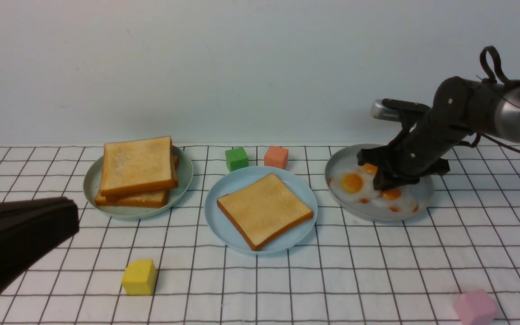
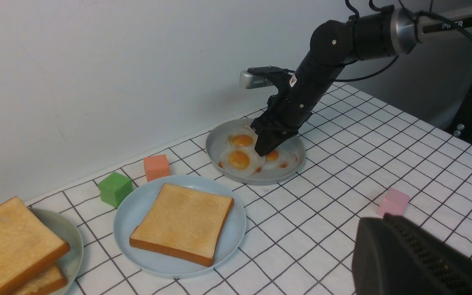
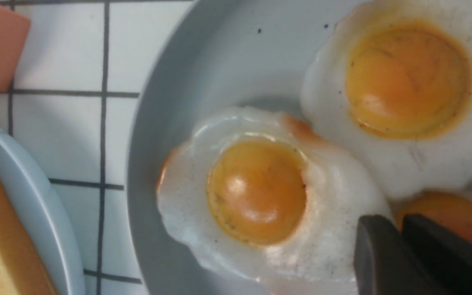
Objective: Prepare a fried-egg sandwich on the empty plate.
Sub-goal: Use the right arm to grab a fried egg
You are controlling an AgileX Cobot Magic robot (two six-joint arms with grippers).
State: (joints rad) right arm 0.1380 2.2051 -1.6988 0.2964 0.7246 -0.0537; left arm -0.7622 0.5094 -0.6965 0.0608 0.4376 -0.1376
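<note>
The light blue plate [image 1: 237,185] [image 2: 137,205] sits mid-table and carries one toast slice [image 1: 264,210] [image 2: 182,223]. To its right, a grey plate [image 1: 422,196] holds several fried eggs. My right gripper [image 1: 378,185] [image 2: 261,152] [image 3: 400,223] reaches down into that plate, its two fingers pressed together on the white rim of the nearest fried egg [image 1: 352,183] [image 2: 239,159] [image 3: 256,190]. My left gripper [image 1: 72,216] [image 2: 367,223] hovers high at the near left, shut and holding nothing.
A stack of toast slices [image 1: 137,169] lies on a pale grey-green plate [image 1: 183,176] at the left. Behind the blue plate stand a green block [image 1: 236,159] and a salmon block [image 1: 276,156]. A yellow block [image 1: 139,277] and a pink block [image 1: 475,307] lie near the front.
</note>
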